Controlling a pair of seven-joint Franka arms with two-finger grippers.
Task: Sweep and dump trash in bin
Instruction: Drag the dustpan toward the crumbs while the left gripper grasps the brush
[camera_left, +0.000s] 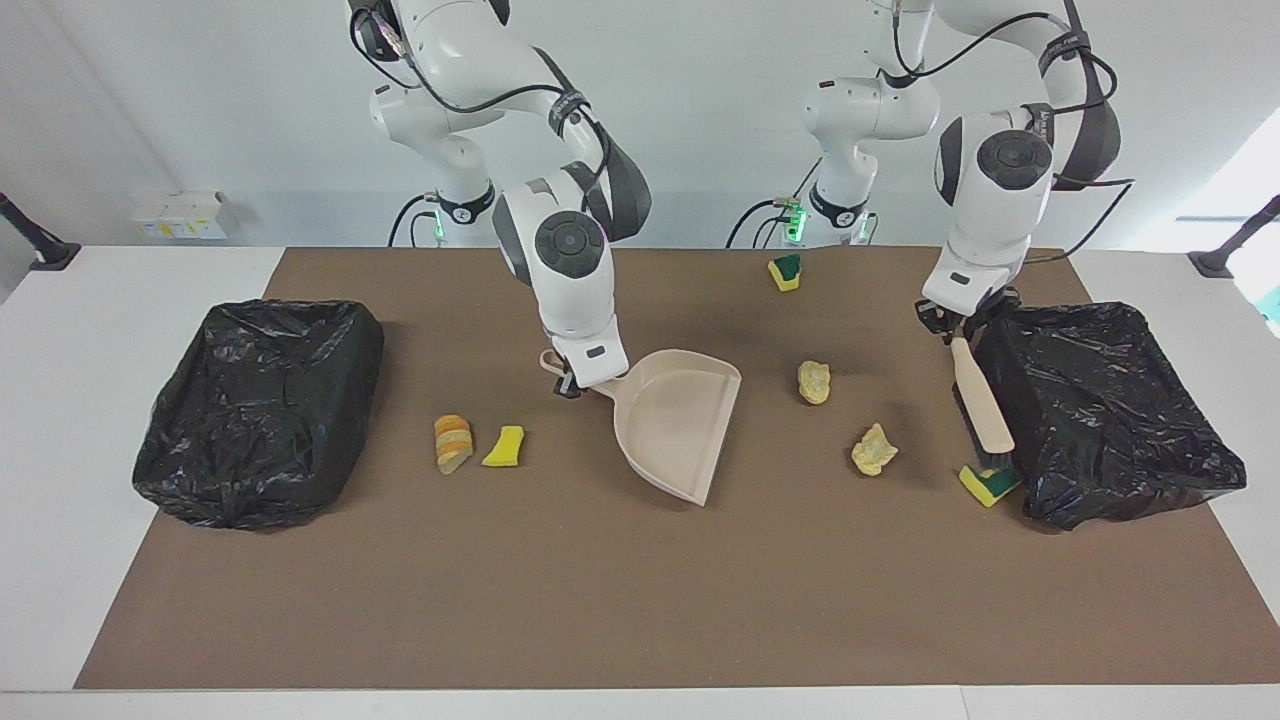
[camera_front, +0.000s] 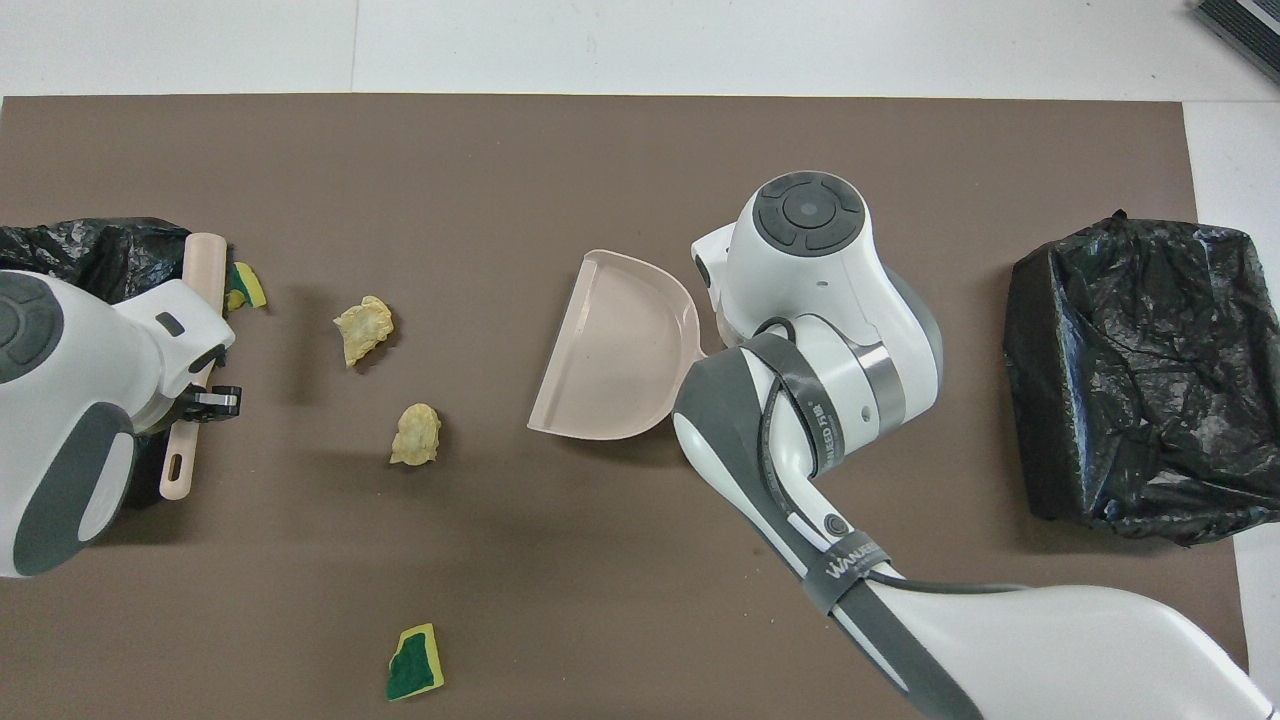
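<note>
I had the left gripper (camera_left: 962, 326) clamped on the handle of the brush (camera_left: 981, 400), which hung with its bristles down at the green-and-yellow sponge scrap (camera_left: 989, 483) lying against the bin bag (camera_left: 1110, 410) at the left arm's end of the surface (camera_left: 640, 600). The right gripper (camera_left: 572, 384) was closed on the handle of the dustpan (camera_left: 672, 420), its mouth turned toward the left arm's end.

The trash was all unswept and the pan held nothing. Two pale foam lumps (camera_left: 814, 381) (camera_left: 874, 449) lay between pan and brush. Another green-faced sponge bit (camera_left: 785, 271) sat nearer the robots. An orange bread-like chunk (camera_left: 452, 442) and a yellow sponge piece (camera_left: 504, 446) lay on the pan's closed side, toward the other bin bag (camera_left: 260, 405).

I judged this the start of the first sweep. Next I would need to set the bristles down on the bag side of that scrap and drag it toward the pan's lip, gathering the foam lumps along the way, with the lip flat on the surface.
</note>
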